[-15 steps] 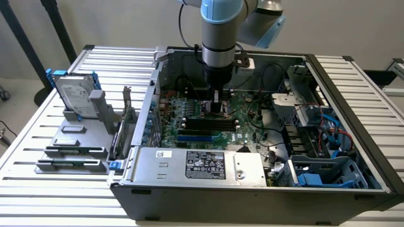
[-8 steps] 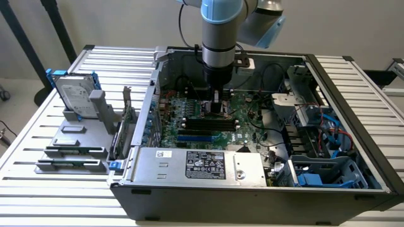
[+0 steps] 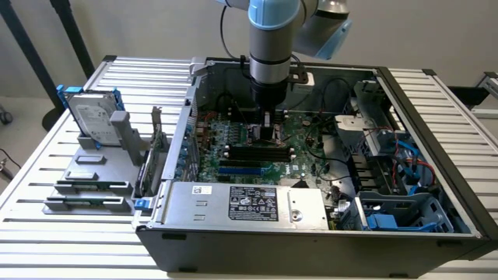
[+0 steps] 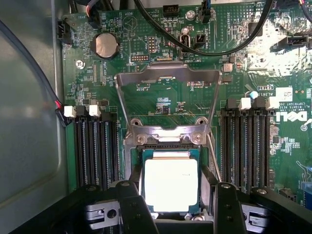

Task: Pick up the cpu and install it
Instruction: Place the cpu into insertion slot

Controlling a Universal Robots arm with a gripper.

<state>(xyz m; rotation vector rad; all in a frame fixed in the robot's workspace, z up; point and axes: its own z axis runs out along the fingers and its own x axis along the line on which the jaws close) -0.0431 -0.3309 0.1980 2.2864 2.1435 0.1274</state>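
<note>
The cpu (image 4: 170, 187), a small square chip with a bright silvery top and thin dark rim, sits level over the open socket (image 4: 168, 139) on the green motherboard. My gripper (image 4: 171, 181) is shut on the cpu, with one black finger (image 4: 134, 204) against each side of it. The socket's metal load plate (image 4: 168, 78) is swung open and stands raised from its hinge beyond it. In the exterior view the gripper (image 3: 269, 135) reaches straight down into the computer case (image 3: 311, 233), close to the motherboard (image 3: 304, 125).
Black memory slots (image 4: 95, 146) flank the socket on both sides. Black cables (image 4: 204, 46) loop over the board past the load plate. A power supply (image 3: 249, 204) fills the case's near side. A hard drive with blue rails (image 3: 92, 116) stands on a grey rack at the exterior view's left.
</note>
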